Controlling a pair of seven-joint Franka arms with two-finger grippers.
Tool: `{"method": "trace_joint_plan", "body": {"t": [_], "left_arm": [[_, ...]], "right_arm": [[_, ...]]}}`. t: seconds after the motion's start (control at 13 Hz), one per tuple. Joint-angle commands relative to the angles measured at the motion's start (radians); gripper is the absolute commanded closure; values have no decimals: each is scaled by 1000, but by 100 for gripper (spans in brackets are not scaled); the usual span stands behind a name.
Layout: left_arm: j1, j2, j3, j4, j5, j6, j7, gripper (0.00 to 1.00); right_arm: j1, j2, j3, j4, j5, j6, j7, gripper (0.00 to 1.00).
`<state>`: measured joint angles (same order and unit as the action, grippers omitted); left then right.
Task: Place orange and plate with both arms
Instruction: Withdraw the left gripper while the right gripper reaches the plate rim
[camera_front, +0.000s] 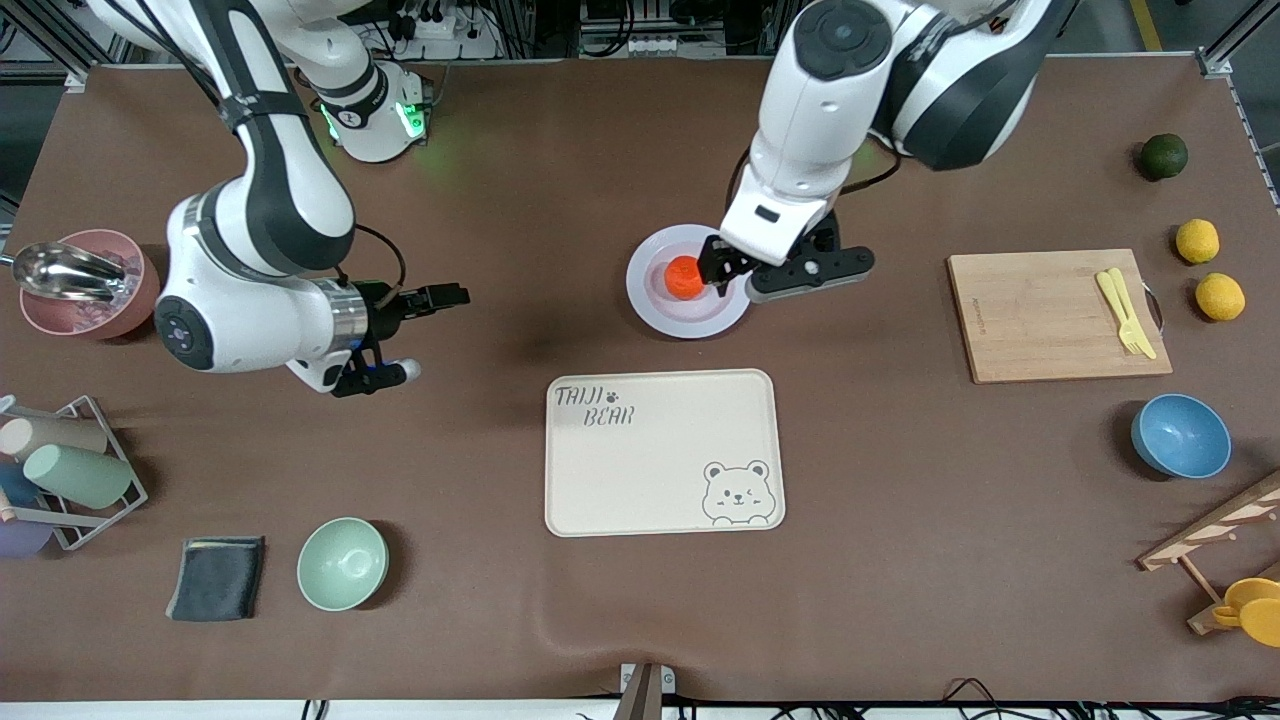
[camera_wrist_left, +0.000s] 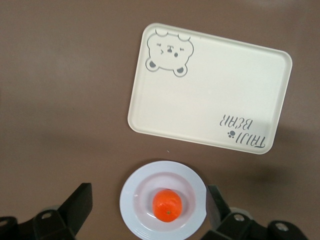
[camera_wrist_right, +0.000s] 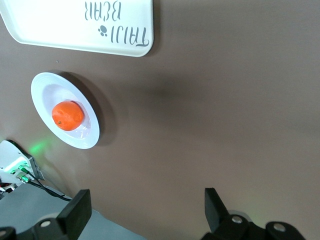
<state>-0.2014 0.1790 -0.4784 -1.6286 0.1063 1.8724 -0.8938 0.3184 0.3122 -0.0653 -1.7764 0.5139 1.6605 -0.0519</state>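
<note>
The orange (camera_front: 684, 277) lies in the middle of the pale plate (camera_front: 650, 300), which rests on the brown table farther from the front camera than the cream bear tray (camera_front: 660, 450). My left gripper (camera_front: 722, 270) hangs over the plate, open and empty. In the left wrist view its fingers stand wide apart on either side of the plate (camera_wrist_left: 132, 200) and orange (camera_wrist_left: 167, 205). My right gripper (camera_front: 425, 335) is open and empty over bare table toward the right arm's end. Its wrist view shows the plate (camera_wrist_right: 42, 90) and orange (camera_wrist_right: 67, 115) farther off.
A wooden board (camera_front: 1055, 340) with yellow cutlery, two lemons (camera_front: 1197, 240), a green fruit (camera_front: 1163, 156) and a blue bowl (camera_front: 1181, 435) lie toward the left arm's end. A pink bowl (camera_front: 90, 300), cup rack (camera_front: 60, 480), grey cloth (camera_front: 216, 577) and mint bowl (camera_front: 342, 563) lie toward the right arm's end.
</note>
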Motion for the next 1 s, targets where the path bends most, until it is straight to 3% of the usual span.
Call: {"method": "trace_joint_plan", "body": {"t": [0.0, 0.23, 0.54, 0.92], "left_arm": [[72, -39, -3, 67, 18, -87, 161, 0], [59, -80, 117, 142, -16, -191, 390, 0], [-9, -141, 367, 139, -137, -243, 633, 0], [5, -159, 463, 134, -139, -315, 719, 0]], "right_arm": [[40, 36, -5, -9, 82, 31, 3, 0], [96, 38, -5, -104, 164, 138, -2, 0], [200, 38, -5, -244, 297, 327, -9, 0], [324, 79, -5, -316, 504, 475, -23, 0]]}}
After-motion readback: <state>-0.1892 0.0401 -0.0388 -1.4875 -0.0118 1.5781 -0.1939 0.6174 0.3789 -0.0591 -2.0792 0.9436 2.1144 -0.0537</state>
